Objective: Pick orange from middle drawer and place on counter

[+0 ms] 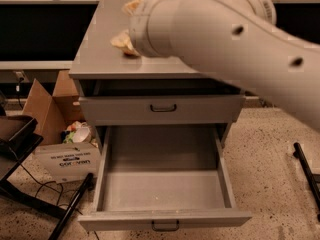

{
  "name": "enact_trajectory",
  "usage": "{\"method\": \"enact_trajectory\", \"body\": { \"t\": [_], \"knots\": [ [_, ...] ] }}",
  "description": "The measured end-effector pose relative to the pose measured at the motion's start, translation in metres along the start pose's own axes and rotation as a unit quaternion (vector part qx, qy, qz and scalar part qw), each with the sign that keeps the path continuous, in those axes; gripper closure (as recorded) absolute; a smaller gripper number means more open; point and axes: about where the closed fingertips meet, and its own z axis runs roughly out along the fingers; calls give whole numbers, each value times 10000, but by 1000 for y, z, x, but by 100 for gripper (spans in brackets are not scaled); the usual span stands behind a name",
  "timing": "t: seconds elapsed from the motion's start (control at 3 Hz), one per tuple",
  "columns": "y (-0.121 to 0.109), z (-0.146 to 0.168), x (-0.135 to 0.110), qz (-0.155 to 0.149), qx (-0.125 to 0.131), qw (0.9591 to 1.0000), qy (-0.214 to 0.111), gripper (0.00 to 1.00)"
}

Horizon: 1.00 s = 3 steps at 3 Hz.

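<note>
My gripper (124,40) hangs over the counter's (92,59) left half, midway front to back. My arm hides the orange beneath it; grip state, I cannot tell.

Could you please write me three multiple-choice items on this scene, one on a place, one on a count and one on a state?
1. Where is the hand?
A) down inside a drawer
B) over the counter
C) near the floor

2. How many drawer handles show?
A) one
B) two
C) four

3. How does the middle drawer stand?
A) shut
B) open and full of tools
C) open with nothing in it

Answers:
1 B: the hand sits at the arm's end, above the counter.
2 B: one handle is on the shallower drawer front, one on the middle drawer.
3 C: it is pulled out and its grey floor lies bare.
</note>
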Motion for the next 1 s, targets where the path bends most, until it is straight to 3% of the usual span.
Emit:
{"method": "enact_trajectory", "body": {
  "t": [0.33, 0.67, 1.0],
  "knots": [
    [9, -13, 32, 264, 166, 9994, 122, 12],
    [9, -13, 32, 264, 166, 9994, 122, 0],
    [-10, -33, 48, 604, 554, 9964, 208, 0]
  ]
}}
